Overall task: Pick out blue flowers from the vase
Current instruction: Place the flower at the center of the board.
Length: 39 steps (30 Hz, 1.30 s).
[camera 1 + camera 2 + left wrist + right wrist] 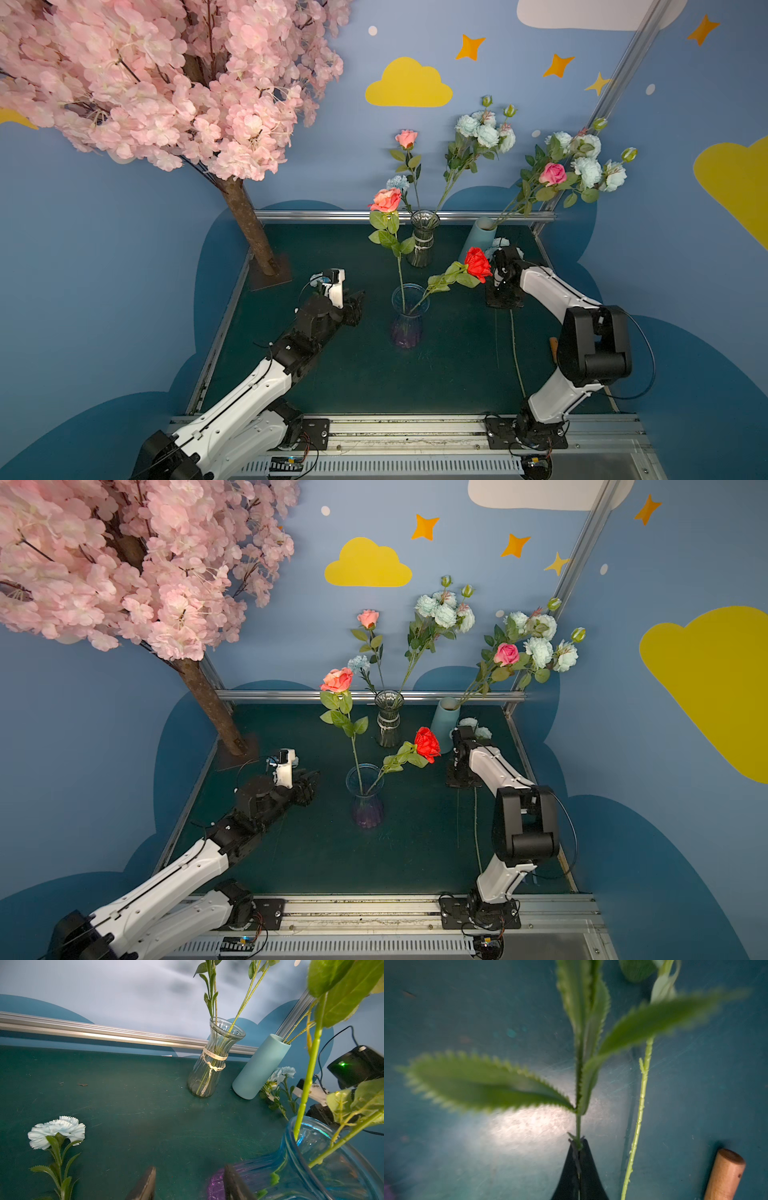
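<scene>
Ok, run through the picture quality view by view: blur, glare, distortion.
Right wrist view: the serrated leaves are soft and smeared, and a bright glare patch sits on the green mat. Left wrist view: sharp at the clear glass vase, but the near leaf is blurred. Both top views: evenly lit, with no visible bending of the rear rail.

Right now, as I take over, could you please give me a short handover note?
Left gripper: open, empty, beside the blue-purple glass vase.
Right gripper: shut on a thin serrated-leaf green stem.
Done: one pale blue ruffled flower lies on the dark green table; pale blue blooms lie beside the pale blue cylinder vase.
Left: blue flower clusters in the clear ribbed glass vase and the cylinder vase.
</scene>
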### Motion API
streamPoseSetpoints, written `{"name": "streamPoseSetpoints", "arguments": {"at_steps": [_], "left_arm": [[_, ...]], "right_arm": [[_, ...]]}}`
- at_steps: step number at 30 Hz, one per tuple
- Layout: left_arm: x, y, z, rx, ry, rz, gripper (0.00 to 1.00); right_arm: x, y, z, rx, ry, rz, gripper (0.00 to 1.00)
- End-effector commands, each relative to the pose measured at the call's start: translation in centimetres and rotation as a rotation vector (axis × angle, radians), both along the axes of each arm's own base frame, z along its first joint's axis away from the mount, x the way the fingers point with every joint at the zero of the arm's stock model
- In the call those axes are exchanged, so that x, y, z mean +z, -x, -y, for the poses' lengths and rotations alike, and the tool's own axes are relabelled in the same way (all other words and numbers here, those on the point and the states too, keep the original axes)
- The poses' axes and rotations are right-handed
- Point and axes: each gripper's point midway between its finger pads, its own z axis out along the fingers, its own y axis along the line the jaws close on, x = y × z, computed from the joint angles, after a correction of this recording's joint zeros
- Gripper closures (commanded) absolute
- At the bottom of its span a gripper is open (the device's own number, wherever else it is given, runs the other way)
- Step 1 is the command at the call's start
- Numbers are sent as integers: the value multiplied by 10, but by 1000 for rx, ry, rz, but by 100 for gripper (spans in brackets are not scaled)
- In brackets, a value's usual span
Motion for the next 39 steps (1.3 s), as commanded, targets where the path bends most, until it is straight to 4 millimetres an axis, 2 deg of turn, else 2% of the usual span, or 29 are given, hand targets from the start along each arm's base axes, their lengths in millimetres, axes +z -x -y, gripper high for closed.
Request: {"name": "streamPoseSetpoints", "arguments": {"at_steps": [1,8,16,25,29,32,35,39], "left_arm": [[0,-1,1,-6,15,4,47],[-3,-3,1,-6,10,-4,47],[-4,-3,3,-12,8,-9,47],[-2,-4,4,-17,10,-8,47],[-1,-3,6,-26,11,-12,47],[1,-2,6,-32,10,-15,47],[6,1,6,-43,-1,-21,46],[17,10,6,-74,-29,-61,43]], "right_arm": [[-1,5,10,-4,49,-14,100],[-27,8,14,-1,78,-90,100],[-46,19,21,-16,118,-180,100],[-36,24,39,-74,185,-156,100],[-37,24,37,-75,174,-163,84],[-30,22,35,-67,172,-131,74],[-9,16,30,-40,202,-47,62],[26,9,10,16,181,130,49]]}}
